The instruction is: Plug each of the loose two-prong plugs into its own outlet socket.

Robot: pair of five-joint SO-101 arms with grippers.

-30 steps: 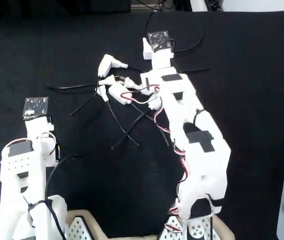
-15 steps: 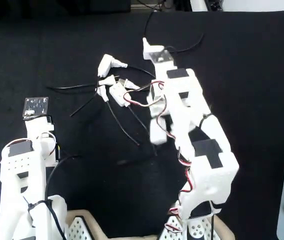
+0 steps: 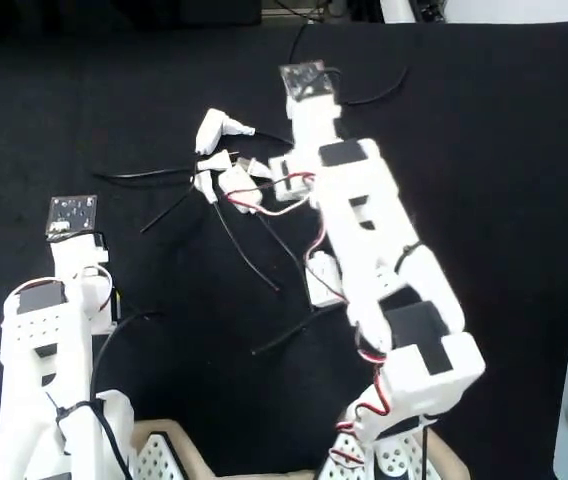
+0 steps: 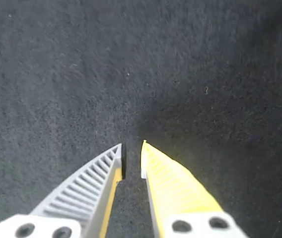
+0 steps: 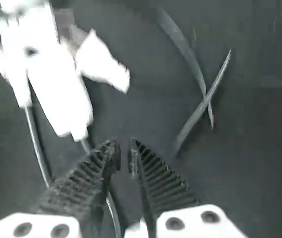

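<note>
Black table (image 3: 504,150) with plugs (image 3: 216,128), cables (image 3: 144,176)

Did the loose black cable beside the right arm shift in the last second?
Yes. The black cable has slid down the table toward the right arm's base, away from the white plugs, which kept their place.

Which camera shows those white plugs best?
The high view: all the white plugs lie there with their cords spread out. The right wrist view catches a few close up, cut off at the edge. The left wrist view faces black cloth.
</note>
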